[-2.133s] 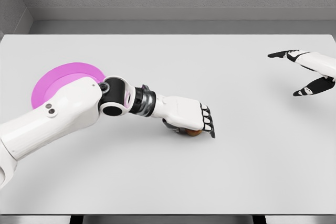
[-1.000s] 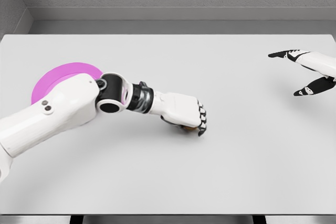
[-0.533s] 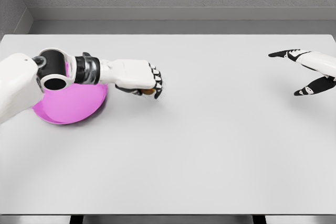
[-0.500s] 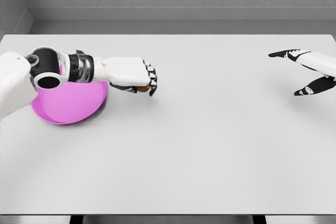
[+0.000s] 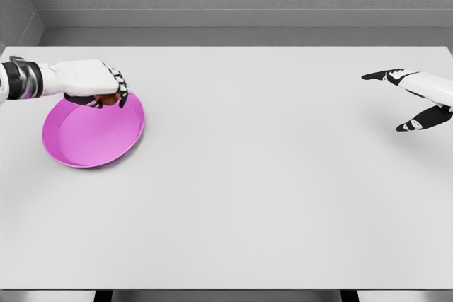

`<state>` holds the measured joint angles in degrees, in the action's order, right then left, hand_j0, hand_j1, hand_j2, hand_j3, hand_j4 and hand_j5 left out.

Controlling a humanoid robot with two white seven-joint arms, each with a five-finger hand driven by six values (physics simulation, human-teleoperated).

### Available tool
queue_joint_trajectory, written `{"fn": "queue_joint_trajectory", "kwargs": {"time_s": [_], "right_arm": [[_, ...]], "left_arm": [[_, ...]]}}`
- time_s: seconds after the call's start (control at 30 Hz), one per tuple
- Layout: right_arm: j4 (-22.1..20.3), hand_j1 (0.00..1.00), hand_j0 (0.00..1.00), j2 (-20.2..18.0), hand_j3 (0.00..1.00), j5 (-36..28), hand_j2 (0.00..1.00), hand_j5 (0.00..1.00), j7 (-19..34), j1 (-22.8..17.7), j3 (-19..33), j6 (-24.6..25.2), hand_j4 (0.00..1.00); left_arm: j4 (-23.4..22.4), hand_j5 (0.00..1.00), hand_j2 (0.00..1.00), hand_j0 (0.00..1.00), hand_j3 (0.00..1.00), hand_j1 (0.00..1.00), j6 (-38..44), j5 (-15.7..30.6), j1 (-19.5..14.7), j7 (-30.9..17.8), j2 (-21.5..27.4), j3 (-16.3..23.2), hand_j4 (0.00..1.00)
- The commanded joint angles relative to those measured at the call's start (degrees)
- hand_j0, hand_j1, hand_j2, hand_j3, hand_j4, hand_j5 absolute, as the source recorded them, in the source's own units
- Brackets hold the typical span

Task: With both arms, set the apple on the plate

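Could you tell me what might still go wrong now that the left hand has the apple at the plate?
1. The left hand holds the apple over the far rim of the pink plate, not its middle; released here, the apple may roll off onto the table.
2. The fingers hide most of the apple, so its seating in the grasp is hard to judge.
3. The right hand is far off at the right edge, open, unable to catch anything.
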<state>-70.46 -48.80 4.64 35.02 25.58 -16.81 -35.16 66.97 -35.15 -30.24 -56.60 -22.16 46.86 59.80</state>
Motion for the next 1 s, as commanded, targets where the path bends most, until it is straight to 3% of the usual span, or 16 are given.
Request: {"fn": "queue_joint_trajectory", "kwargs": {"time_s": [0.0,0.03,0.3,0.4,0.47,0.63,0.73,0.83,0.9,0.97], "right_arm": [[0.0,1.00,1.00,-0.1,1.00,-0.4,1.00,1.00,0.0,0.1,0.0,0.2,1.00],[0.0,1.00,1.00,-0.1,1.00,-0.4,1.00,1.00,0.0,0.1,0.0,0.2,1.00],[0.0,1.00,1.00,-0.1,1.00,-0.4,1.00,1.00,0.0,0.0,0.0,0.2,1.00],[0.0,1.00,1.00,0.0,1.00,0.1,1.00,1.00,0.0,0.1,0.0,0.2,1.00],[0.0,1.00,1.00,0.0,1.00,0.2,1.00,1.00,0.0,0.0,0.0,0.2,1.00],[0.0,1.00,1.00,-0.1,1.00,0.5,1.00,1.00,0.0,0.0,0.0,0.2,1.00],[0.0,1.00,1.00,0.0,1.00,0.5,1.00,1.00,0.0,-0.1,-0.1,0.2,1.00],[0.0,1.00,1.00,-0.1,1.00,0.5,1.00,1.00,0.0,-0.5,0.0,0.2,1.00],[0.0,1.00,1.00,-0.1,1.00,0.5,1.00,1.00,0.0,-0.6,0.0,0.2,1.00],[0.1,1.00,1.00,-0.1,1.00,0.5,1.00,1.00,0.0,-0.6,0.0,0.2,1.00]], "left_arm": [[-5.3,0.48,0.48,0.48,0.48,0.48,0.2,-0.5,0.0,-0.1,-1.1,0.0,0.48],[-6.9,0.48,0.48,0.48,0.48,0.48,0.2,-0.5,0.1,-0.3,-1.8,0.0,0.48],[-6.9,0.51,0.51,0.51,0.51,0.51,0.2,-0.4,1.4,-1.0,-2.0,0.5,0.51],[-6.9,0.88,0.88,0.88,0.88,0.88,0.2,0.7,1.4,-0.8,-2.1,0.1,0.88],[-6.9,1.00,1.00,1.00,1.00,1.00,0.2,2.6,1.5,-0.8,-2.1,0.1,1.00],[-6.9,1.00,1.00,1.00,1.00,1.00,0.2,3.0,1.5,-0.8,-1.8,0.0,1.00],[-6.0,1.00,1.00,1.00,1.00,1.00,0.2,6.0,1.0,-0.7,-1.4,0.0,1.00],[-3.3,1.00,1.00,1.00,1.00,1.00,0.2,11.2,-0.9,-0.8,-1.8,0.0,1.00],[-0.8,1.00,1.00,1.00,1.00,1.00,0.2,11.3,-3.9,-0.8,-4.9,0.0,1.00],[4.1,1.00,1.00,1.00,1.00,1.00,0.2,11.6,-4.0,-0.5,-8.4,0.1,1.00]]}}
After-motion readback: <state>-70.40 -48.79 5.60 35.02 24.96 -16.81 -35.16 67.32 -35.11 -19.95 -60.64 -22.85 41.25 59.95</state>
